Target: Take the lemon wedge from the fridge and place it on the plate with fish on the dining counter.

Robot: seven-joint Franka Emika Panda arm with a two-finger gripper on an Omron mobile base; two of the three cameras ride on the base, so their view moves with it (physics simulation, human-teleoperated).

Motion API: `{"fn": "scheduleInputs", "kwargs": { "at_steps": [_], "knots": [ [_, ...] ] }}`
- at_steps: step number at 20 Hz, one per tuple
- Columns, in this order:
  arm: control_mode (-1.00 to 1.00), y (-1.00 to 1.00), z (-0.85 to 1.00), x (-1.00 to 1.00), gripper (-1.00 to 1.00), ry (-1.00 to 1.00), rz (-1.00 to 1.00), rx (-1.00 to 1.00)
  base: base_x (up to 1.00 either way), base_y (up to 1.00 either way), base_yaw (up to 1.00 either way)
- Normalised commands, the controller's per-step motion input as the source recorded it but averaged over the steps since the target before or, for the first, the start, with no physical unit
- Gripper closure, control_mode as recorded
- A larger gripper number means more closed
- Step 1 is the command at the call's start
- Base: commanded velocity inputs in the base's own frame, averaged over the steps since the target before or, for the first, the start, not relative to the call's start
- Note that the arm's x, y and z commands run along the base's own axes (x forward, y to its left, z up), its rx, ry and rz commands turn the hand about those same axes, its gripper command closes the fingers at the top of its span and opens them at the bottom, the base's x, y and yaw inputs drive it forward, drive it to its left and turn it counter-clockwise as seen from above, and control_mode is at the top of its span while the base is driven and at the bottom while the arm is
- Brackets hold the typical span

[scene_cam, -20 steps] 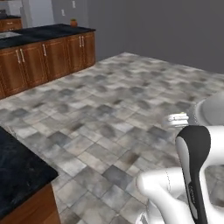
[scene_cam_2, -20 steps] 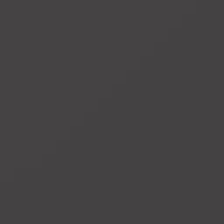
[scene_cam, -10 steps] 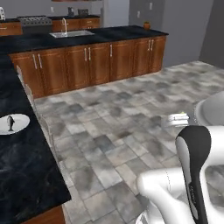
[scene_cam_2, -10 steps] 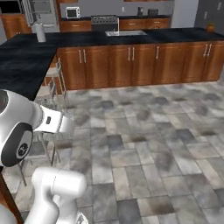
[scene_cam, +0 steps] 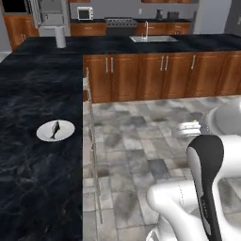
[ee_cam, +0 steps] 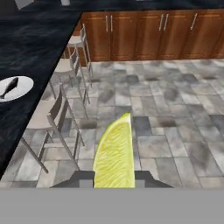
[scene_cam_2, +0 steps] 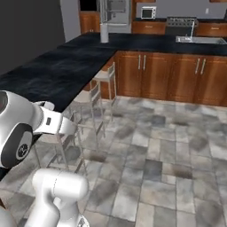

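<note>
**Lemon wedge held in the jaws, plate of fish waiting on the black counter**

The gripper [ee_cam: 114, 179] is clamped tight on the lemon wedge [ee_cam: 114, 153], its two dark fingertips [ee_cam: 86, 178] pressing the yellow flesh from either side. The wedge stands upright between them, pointed end up, over the grey tiled floor [ee_cam: 175, 131] (seen from the hand camera, so the wedge looms large against the room).

Off to the left of the hand stands a row of grey bar stools [ee_cam: 61, 109] tucked against the edge of the dining counter [scene_cam: 28, 188], whose glossy black marbled top runs back toward the far wall. On that top sits the plate [scene_cam: 63, 134], small, round and white, and on it lies a single dark fish [scene_cam: 55, 129], stretched across the middle.

Farther back on the same black top stands a pale upright cylinder [scene_cam: 60, 36]. Behind it rises the fridge [scene_cam: 49, 16] in grey steel. Brown wooden cabinets [scene_cam: 155, 75] line the far run, with a sink and tap [scene_cam: 153, 37] and a microwave [scene_cam: 84, 13] beyond.
</note>
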Motion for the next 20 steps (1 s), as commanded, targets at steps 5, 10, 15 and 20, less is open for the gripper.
{"fn": "scheduleInputs", "kwargs": {
  "at_steps": [5,10,15,20],
  "knots": [
    [1.0,0.0,0.0,0.0,1.0,0.0,0.0,0.0,0.01,-0.87,0.47],
    [1.0,0.0,0.0,0.0,1.0,0.0,0.0,0.0,0.0,-0.92,0.49],
    [1.0,0.0,0.0,0.0,1.0,0.0,0.0,0.0,0.54,-0.92,0.39],
    [1.0,0.0,0.0,0.0,1.0,0.0,0.0,0.0,0.81,-0.92,0.39]
  ]
}}
